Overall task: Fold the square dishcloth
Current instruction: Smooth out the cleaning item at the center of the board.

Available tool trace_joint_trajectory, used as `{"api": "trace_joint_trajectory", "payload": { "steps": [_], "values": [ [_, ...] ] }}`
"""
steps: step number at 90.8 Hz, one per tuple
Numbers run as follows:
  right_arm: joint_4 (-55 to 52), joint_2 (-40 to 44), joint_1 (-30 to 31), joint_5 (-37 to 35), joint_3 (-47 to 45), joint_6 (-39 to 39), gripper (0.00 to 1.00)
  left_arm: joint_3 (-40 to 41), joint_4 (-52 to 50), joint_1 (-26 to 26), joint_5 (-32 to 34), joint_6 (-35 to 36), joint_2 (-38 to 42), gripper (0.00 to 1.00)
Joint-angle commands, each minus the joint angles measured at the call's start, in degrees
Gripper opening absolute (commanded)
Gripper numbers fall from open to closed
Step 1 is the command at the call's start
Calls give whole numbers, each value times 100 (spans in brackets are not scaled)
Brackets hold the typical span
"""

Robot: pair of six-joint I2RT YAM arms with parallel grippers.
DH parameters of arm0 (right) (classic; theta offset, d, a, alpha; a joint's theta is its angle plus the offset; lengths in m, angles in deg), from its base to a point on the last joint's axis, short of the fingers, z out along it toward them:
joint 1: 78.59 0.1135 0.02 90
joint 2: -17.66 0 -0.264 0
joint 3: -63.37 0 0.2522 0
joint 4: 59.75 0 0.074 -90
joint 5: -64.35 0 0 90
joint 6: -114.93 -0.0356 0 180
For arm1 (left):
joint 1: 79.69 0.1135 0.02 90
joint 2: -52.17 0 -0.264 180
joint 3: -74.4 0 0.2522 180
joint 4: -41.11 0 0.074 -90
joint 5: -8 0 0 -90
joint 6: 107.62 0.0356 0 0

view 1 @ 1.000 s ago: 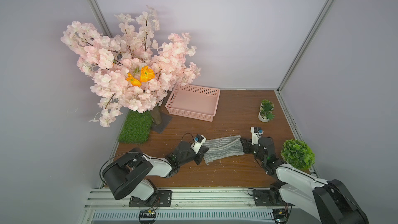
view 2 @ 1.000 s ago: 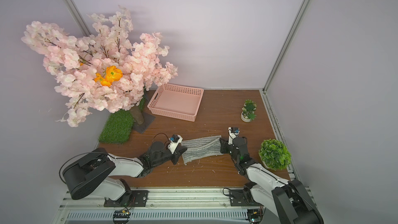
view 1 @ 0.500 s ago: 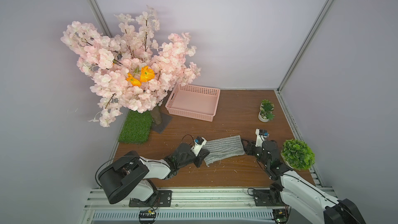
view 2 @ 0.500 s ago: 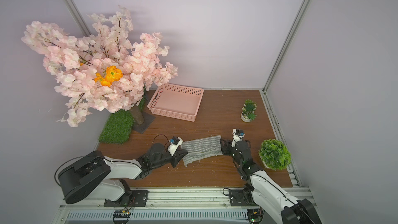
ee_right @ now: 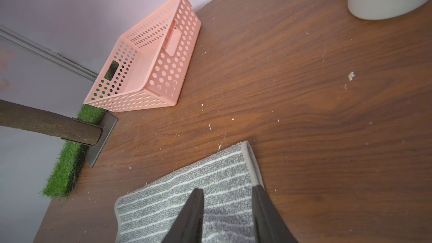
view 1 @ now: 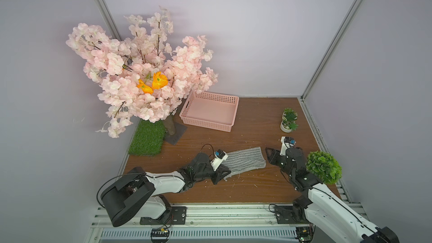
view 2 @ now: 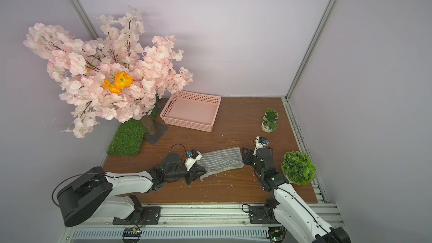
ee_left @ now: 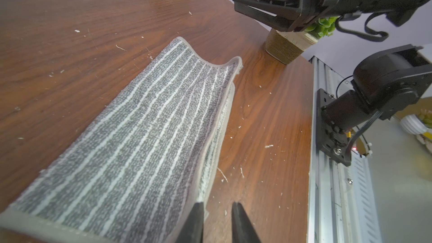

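The square dishcloth [view 1: 245, 161] [view 2: 221, 161], grey with whitish stripes, lies folded in half as a long strip on the wooden table near the front. In the left wrist view the upper layer of the dishcloth [ee_left: 152, 125] sits slightly back from the lower one. My left gripper [view 1: 227, 174] [view 2: 201, 173] [ee_left: 217, 204] is open at the strip's left front corner. One fingertip hangs over the hem and bare wood shows in the gap. My right gripper [view 1: 267, 154] [view 2: 244, 154] [ee_right: 228, 189] hangs open just off the right end of the dishcloth [ee_right: 187, 188], holding nothing.
A pink basket [view 1: 210, 113] stands behind the cloth, beside a blossom tree [view 1: 140, 78] on a grass mat [view 1: 146, 139]. A small white planter [view 1: 288, 122] and a bushy potted plant [view 1: 323, 167] sit at the right. White crumbs dot the wood.
Both grippers have opened and let go of the cloth's ends. The right gripper has risen a little, off the cloth. The cloth now lies flat and folded.
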Motion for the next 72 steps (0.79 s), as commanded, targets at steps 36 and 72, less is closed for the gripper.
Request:
{"api": "trace_joint_trajectory", "payload": {
  "steps": [36, 72],
  "values": [
    [-2392, -690, 62, 260, 1065, -542, 58, -1762, -4238, -47, 2251, -1963, 546, 54],
    [-1557, -929, 220, 1028, 646, -820, 57, -1700, -4371, -66, 1717, -2702, 211, 43]
  ]
}}
